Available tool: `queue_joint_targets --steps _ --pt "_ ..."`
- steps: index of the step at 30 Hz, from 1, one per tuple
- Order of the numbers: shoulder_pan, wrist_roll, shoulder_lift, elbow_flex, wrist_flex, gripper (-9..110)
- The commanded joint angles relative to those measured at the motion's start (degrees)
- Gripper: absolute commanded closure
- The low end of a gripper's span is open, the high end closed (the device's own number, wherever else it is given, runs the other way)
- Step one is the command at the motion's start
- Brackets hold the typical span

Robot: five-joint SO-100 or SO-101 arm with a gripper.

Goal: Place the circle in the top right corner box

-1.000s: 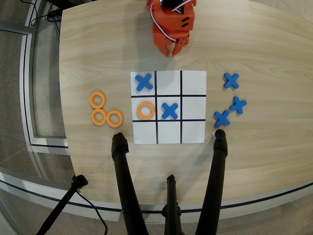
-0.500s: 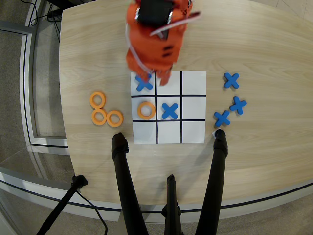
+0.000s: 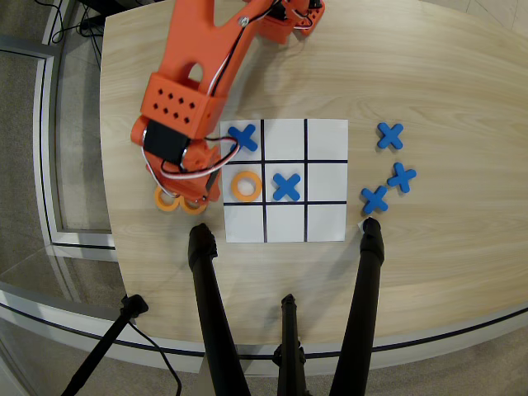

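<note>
Overhead view only, listed from the bottom of the frame upward:

- Three black stand legs (image 3: 216, 322) cross the near rim of the wooden worktop (image 3: 429, 272); the right one ends just beside the lowest spare X.
- Paper grid (image 3: 285, 223) lies square to the frame. Bottom row is blank, with bare wood below it.
- Two loose orange rings (image 3: 167, 201) sit left of the grid, near the worktop's left edge. Both lie flat and are partly covered by the arm's head. Whether a third is under there, can't tell.
- Pincer (image 3: 177, 196) hangs right over those rings, pointing toward the bottom of the frame. Fingers are hidden under the servo body, so spread or pressed together: can't tell. Contact with a ring: can't tell.
- Placed circle (image 3: 246, 186) lies flat in the middle-left cell; it's round, so no long axis. A blue X (image 3: 286, 186) is in the centre cell.
- Another blue X piece (image 3: 242, 138) is in the top-left cell, overlapped in view by arm wiring.
- Top right corner box (image 3: 327, 139) is blank, right and top sides on the paper edge, with open wood around it.
- Three spare Xs (image 3: 390, 135) are right of the grid, apart from the paper.
- Orange arm (image 3: 202, 58) runs diagonally from the top edge down-left, crossing the worktop above the grid's top-left corner.
</note>
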Motion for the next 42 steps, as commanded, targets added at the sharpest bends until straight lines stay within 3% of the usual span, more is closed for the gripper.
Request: queue_joint_targets --steps 1,9,25,42 --pt "1.32 -0.35 -2.46 -3.87 -0.88 83" --pt "-0.26 0.79 -7.73 -4.48 -2.81 84" --pt "-3.08 4.66 -22.24 -20.92 -2.55 84" --pt "-2.72 4.66 -26.46 -20.92 -2.64 87"
